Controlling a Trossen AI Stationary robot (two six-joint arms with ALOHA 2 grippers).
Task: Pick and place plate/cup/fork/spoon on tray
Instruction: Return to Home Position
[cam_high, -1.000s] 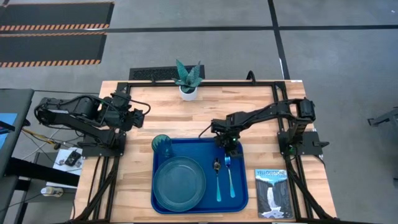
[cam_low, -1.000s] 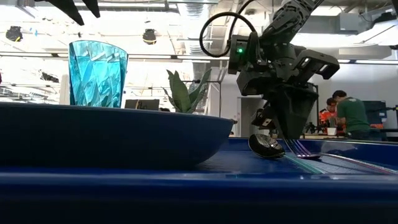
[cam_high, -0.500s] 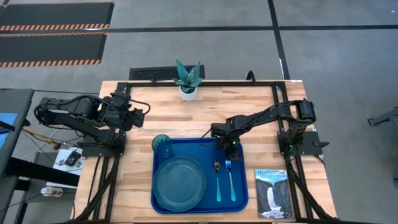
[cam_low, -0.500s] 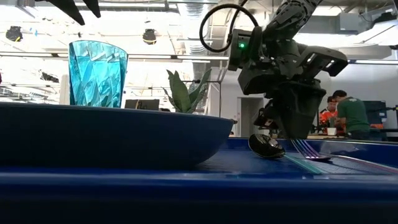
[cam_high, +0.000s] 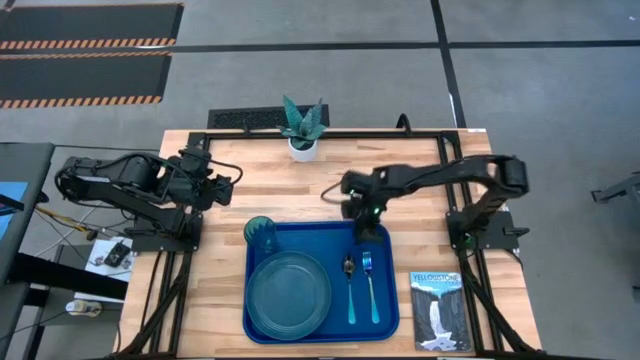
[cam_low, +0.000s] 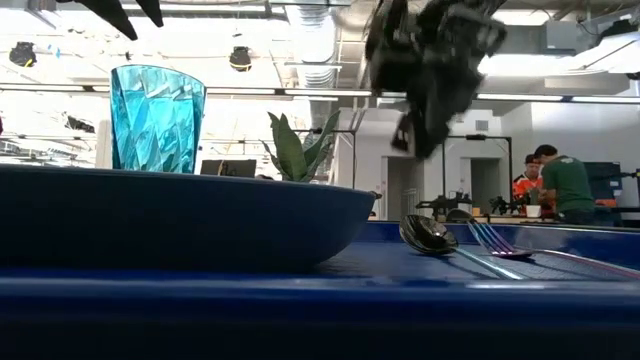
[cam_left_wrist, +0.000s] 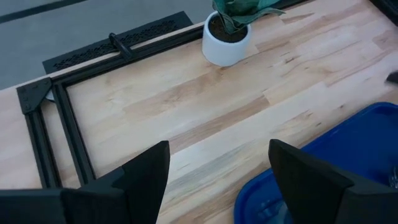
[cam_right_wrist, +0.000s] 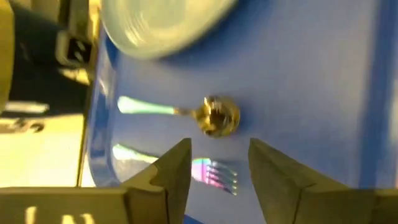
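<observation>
While the wooden table (cam_high: 420, 175) carries everything, the largest thing on it is the blue tray (cam_high: 388, 325), lying at the near middle with all four pieces of tableware inside it. The plate (cam_high: 288, 293) fills the tray's left half, and the cup (cam_high: 262, 233) stands upright in the tray's far left corner, just beyond the plate's rim. To the right of the plate the spoon (cam_high: 350, 290) and the fork (cam_high: 369, 288) lie side by side, close together, heads toward the far edge and handles toward the near one, the spoon on the left. The right gripper (cam_high: 362, 210) hangs in the air above the tray's far edge, just beyond the two utensil heads, its fingers (cam_right_wrist: 176, 167) parted and holding nothing. The left gripper (cam_left_wrist: 217, 177) waits at the table's left side, its fingers spread and empty. A white potted plant (cam_high: 302, 128) stands at the far edge, and a waterfall booklet (cam_high: 440, 310) lies right of the tray.
</observation>
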